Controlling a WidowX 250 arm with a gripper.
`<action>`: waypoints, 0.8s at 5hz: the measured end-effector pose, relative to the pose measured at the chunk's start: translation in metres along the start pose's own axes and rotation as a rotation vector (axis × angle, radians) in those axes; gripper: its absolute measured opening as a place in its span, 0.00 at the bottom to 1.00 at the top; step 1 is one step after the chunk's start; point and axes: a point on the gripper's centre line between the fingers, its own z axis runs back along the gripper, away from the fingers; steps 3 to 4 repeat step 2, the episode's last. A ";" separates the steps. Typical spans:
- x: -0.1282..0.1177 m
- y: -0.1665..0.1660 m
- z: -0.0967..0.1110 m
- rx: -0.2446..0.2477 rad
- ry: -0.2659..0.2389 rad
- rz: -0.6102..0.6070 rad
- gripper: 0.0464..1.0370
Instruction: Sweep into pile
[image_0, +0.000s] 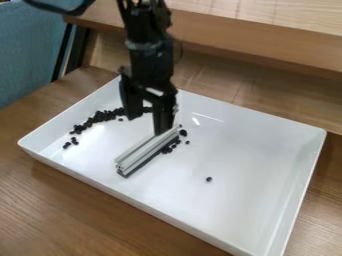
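Jaws parted wide on the gripper (145, 126), nothing visibly pinched between them, one tip right by the far end of the metal bar (148, 150) (touching or not, I can't tell)! The bar slants across the white tray (254, 187), dark pellets (166, 149) beside it, a scattered line (100, 116) farther back. It looks stiff, fairly light, perhaps slippery; best gripped across its narrow width, near the middle, and kept level

Wooden table (67, 210), wooden ledge (267, 42), blue panel (27, 50)
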 end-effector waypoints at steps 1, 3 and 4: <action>0.011 -0.011 0.016 -0.028 -0.027 -0.033 0.96; 0.031 -0.034 0.035 -0.061 -0.081 -0.104 0.96; 0.031 -0.034 0.035 -0.061 -0.081 -0.104 0.96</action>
